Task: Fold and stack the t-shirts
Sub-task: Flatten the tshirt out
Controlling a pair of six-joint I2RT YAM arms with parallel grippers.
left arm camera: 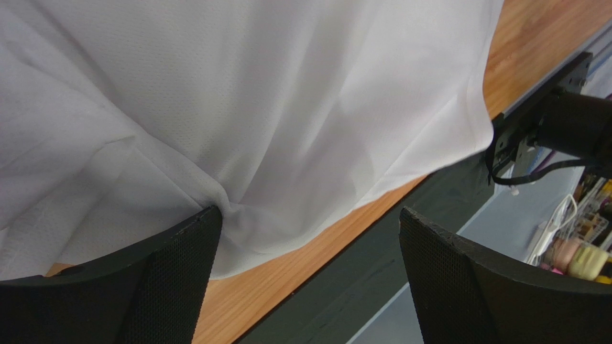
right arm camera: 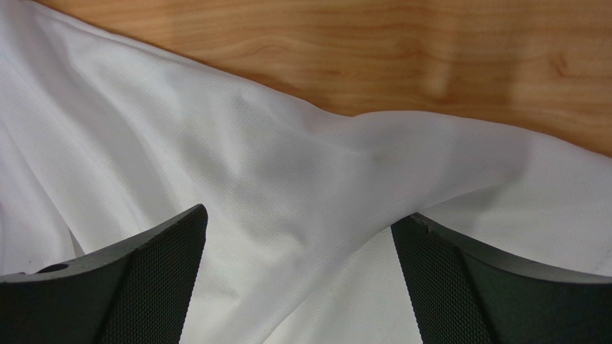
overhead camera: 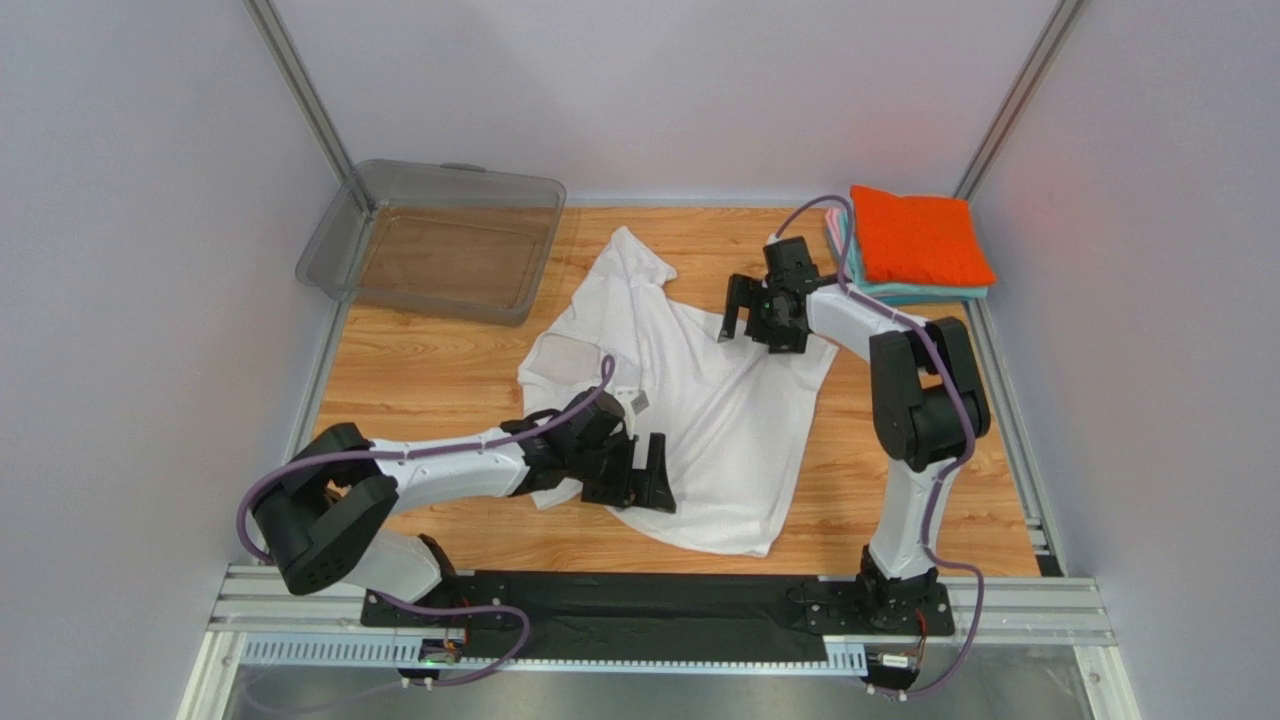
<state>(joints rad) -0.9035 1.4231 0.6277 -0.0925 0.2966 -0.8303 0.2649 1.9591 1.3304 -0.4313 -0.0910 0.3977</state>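
The white t-shirt lies rumpled and unfolded on the wooden table. My left gripper is open at the shirt's near left hem. In the left wrist view the gripper straddles the hem of the shirt, with one finger touching a fold. My right gripper is open at the shirt's far right edge. In the right wrist view it hangs over a ridge of the cloth. A stack of folded shirts, orange on top with teal and pink beneath, sits at the far right.
A clear grey plastic bin stands at the far left corner. Bare wood lies left of the shirt. The black base rail runs just beyond the table's near edge. Metal frame posts stand at the back corners.
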